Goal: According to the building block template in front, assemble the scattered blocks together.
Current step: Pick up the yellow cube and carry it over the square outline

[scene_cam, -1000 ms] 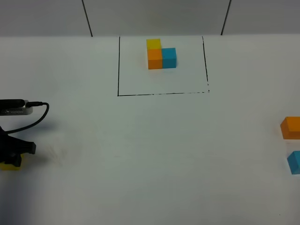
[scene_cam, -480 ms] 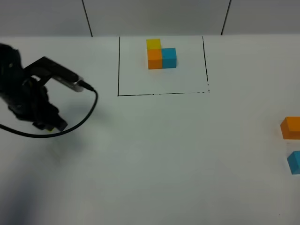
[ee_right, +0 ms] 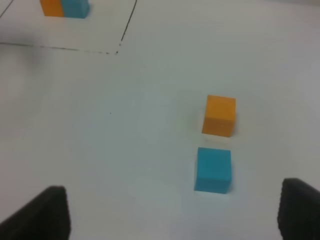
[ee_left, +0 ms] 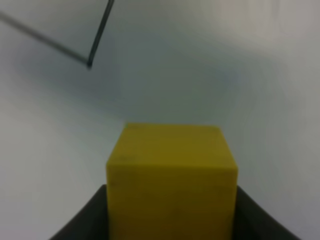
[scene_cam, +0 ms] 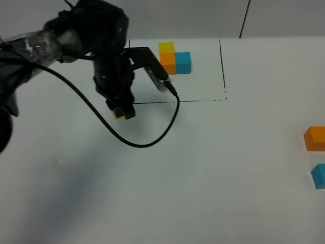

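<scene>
The building block template (scene_cam: 172, 58), a yellow, orange and blue L of cubes, sits at the back inside a black-line rectangle (scene_cam: 175, 101). My left gripper (scene_cam: 122, 110) hovers at that rectangle's front left corner, shut on the yellow block (scene_cam: 119, 116). The left wrist view shows the yellow block (ee_left: 171, 175) filling the space between the dark fingers (ee_left: 82, 220). The loose orange block (scene_cam: 316, 138) and blue block (scene_cam: 319, 176) lie at the far right edge. In the right wrist view the orange block (ee_right: 220, 115) and blue block (ee_right: 213, 169) sit ahead of my open, empty right gripper (ee_right: 172, 215).
A black cable (scene_cam: 147, 142) loops down from the left arm over the white table. The rectangle's corner line (ee_left: 90, 62) shows beyond the held block. Grey wall panels run behind the table's far edge.
The left arm has swung from the far left edge up and to the right, carrying the yellow block to the rectangle's front left corner. The orange and blue blocks stayed put.
</scene>
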`<state>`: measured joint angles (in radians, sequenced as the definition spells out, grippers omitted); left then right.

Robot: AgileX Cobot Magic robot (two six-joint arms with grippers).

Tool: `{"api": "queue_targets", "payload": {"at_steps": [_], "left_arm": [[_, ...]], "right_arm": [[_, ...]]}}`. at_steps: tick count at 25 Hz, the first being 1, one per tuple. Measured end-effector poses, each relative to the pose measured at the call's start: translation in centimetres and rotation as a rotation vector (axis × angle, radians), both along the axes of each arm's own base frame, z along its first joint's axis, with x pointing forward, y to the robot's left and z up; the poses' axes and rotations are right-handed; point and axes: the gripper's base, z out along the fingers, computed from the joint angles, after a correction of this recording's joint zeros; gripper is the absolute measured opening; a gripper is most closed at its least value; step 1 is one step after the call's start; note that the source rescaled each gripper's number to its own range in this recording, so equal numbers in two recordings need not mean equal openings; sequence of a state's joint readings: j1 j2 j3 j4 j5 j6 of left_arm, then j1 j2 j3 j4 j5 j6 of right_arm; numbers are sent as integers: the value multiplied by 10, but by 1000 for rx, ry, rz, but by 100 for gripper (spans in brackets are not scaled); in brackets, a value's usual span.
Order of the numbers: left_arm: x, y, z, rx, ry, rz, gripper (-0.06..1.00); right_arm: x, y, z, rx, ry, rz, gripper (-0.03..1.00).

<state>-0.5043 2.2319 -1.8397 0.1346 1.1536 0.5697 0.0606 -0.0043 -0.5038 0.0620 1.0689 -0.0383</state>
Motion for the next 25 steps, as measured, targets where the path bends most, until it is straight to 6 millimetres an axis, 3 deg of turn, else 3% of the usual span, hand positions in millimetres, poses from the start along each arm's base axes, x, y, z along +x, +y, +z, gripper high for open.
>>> {"api": "queue_targets", "payload": {"at_steps": [5, 11, 18, 25], "left_arm": [[19, -53, -16, -46, -35, -153, 0], [16, -91, -24, -95, -54, -301, 0], [11, -100, -40, -71, -31, -369, 0], [12, -100, -42, -62, -27, -398, 0]], "right_arm": [[0, 0, 0, 0, 0, 0, 73], [0, 0, 0, 0, 0, 0, 73], [0, 0, 0, 0, 0, 0, 73], [0, 0, 0, 0, 0, 0, 73]]}}
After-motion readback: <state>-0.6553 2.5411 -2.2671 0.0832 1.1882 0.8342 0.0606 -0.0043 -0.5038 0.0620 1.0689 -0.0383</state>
